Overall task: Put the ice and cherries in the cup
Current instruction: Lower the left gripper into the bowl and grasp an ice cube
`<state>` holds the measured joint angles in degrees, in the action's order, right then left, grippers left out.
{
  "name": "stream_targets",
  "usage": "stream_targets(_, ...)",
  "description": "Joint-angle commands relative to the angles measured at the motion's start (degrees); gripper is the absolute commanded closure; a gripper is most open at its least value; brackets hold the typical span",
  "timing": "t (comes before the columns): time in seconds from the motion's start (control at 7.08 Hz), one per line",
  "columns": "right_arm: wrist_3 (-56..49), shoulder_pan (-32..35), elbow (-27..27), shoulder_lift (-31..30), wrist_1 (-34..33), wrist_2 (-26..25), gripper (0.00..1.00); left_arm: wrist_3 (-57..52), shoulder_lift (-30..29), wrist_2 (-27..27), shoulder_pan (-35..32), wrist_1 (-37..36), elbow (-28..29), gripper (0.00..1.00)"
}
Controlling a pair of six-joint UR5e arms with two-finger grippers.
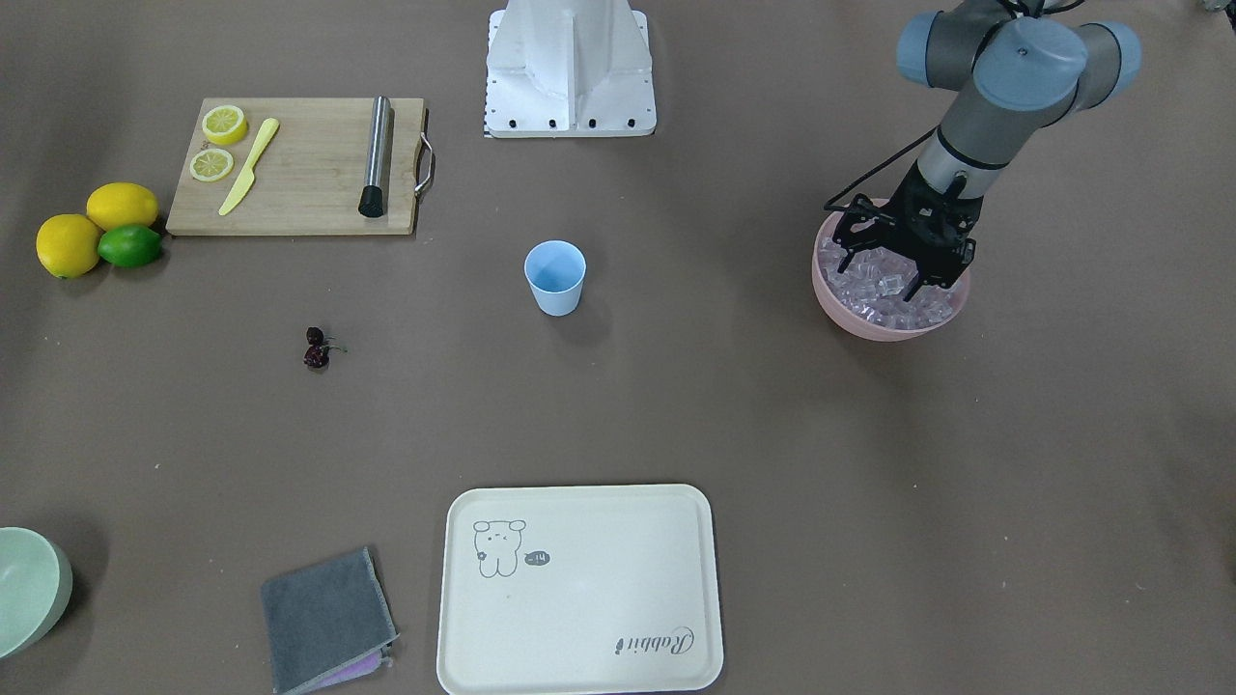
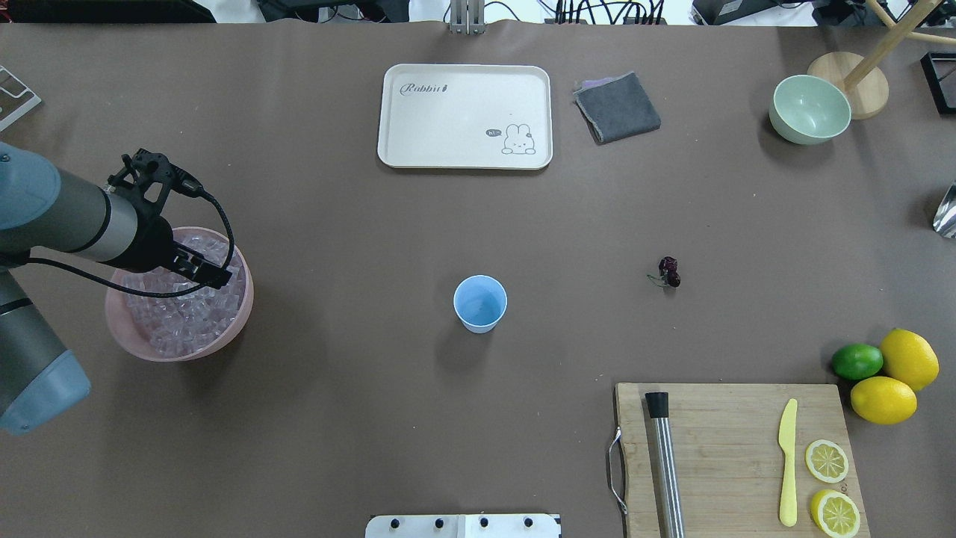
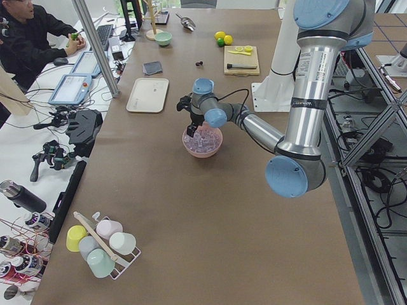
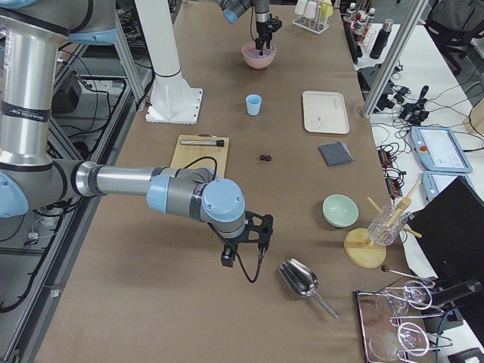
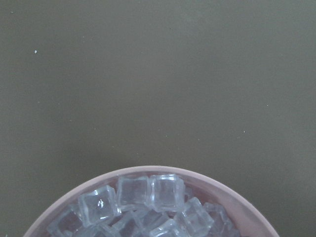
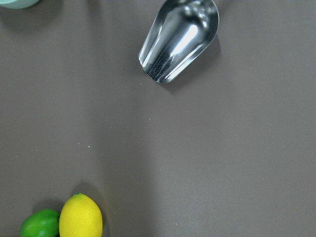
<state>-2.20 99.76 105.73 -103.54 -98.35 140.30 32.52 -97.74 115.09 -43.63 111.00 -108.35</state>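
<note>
Picking ice is the step in hand, I'd judge. The left gripper (image 1: 884,280) sits over the pink bowl (image 1: 874,328), well off to the robot-left of the cup (image 1: 555,277). Its jaws are parted wide, w/ tips down among the ice (image 1: 850,290), and no cube is clearly pinched yet.

To do it well:
- centre one cube btwn the jaws
- close gently (slick, prob. squirts out if caught off-centre)
- lift straight up and cross to the cup
- let go low inside the rim so nothing bounces out

Cup looks empty. Cherries (image 1: 316,348) lie on the cup's other side, robot-right, apart from it. Right gripper (image 4: 238,249) is far off that way, near a scoop (image 4: 299,278); open or closed, can't tell.
</note>
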Motion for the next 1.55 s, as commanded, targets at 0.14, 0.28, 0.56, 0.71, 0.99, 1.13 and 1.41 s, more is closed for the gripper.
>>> stream_targets(0.14,-0.1,0.0,0.0,0.0,0.0,0.0,0.00,-0.1,-0.3,0.0,0.0,0.3,0.9,0.11)
stream_targets(0.28,-0.1,0.0,0.1,0.0,0.0,0.0,0.00,-0.1,-0.3,0.0,0.0,0.4,1.1,0.11)
stream_targets(0.56,-0.1,0.0,0.2,0.0,0.0,0.0,0.00,-0.1,-0.7,0.2,0.1,0.4,1.6,0.12)
stream_targets(0.71,-0.1,0.0,0.1,0.1,0.0,0.0,0.00,0.0,-0.7,0.2,0.1,0.4,1.6,0.12)
stream_targets(0.99,-0.1,0.0,0.2,0.1,0.1,0.0,0.00,0.0,-0.9,0.2,0.2,0.4,2.1,0.12)
stream_targets(1.13,-0.1,0.0,0.2,0.1,0.0,0.0,0.00,0.0,-0.8,0.2,0.2,0.4,2.2,0.17)
stream_targets(1.41,-0.1,0.0,0.3,0.1,0.1,0.0,0.00,0.0,-0.9,0.3,0.2,0.4,2.8,0.25)
